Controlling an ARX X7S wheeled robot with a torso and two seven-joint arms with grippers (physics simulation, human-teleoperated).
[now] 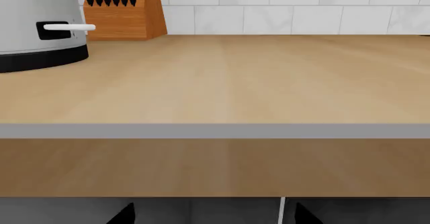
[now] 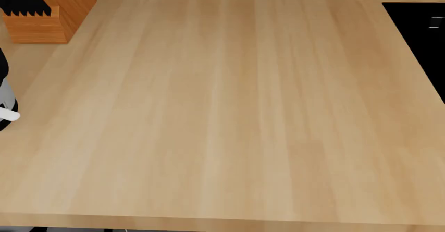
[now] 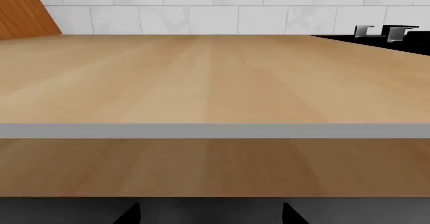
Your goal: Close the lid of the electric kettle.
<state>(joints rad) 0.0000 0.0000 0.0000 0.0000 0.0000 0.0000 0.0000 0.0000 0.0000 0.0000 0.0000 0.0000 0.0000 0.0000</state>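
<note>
1. Left wrist view: the kettle (image 1: 42, 25) stands on the tabletop (image 1: 228, 78) at about 10 o'clock from the camera, upright, its white lever (image 1: 68, 27) low on the body and pointing toward the open middle. Only its lower part shows; the lid is out of frame, so whether it is up or down cannot be told. A knife block (image 1: 124, 10) stands just behind the kettle, near the tiled wall. Only two dark tips of the left claw (image 1: 208, 215) show at the frame's lower edge, set apart with nothing between them.

2. Head view: the kettle (image 2: 5, 94) is a sliver at 9 o'clock, at the tabletop's left edge, the block (image 2: 45, 10) at 11 o'clock. No arm shows. The wood between is bare, giving free room to move.

3. Right wrist view: no kettle, only tabletop, wall, the knife block's edge at upper left and a dark hob corner (image 3: 386, 35) at 2 o'clock. The right claw (image 3: 211, 215) likewise shows two tips apart and holds nothing.

4. Judgement: the left arm looks nearer, and the reach would go up and leftward to find the lid.
</note>
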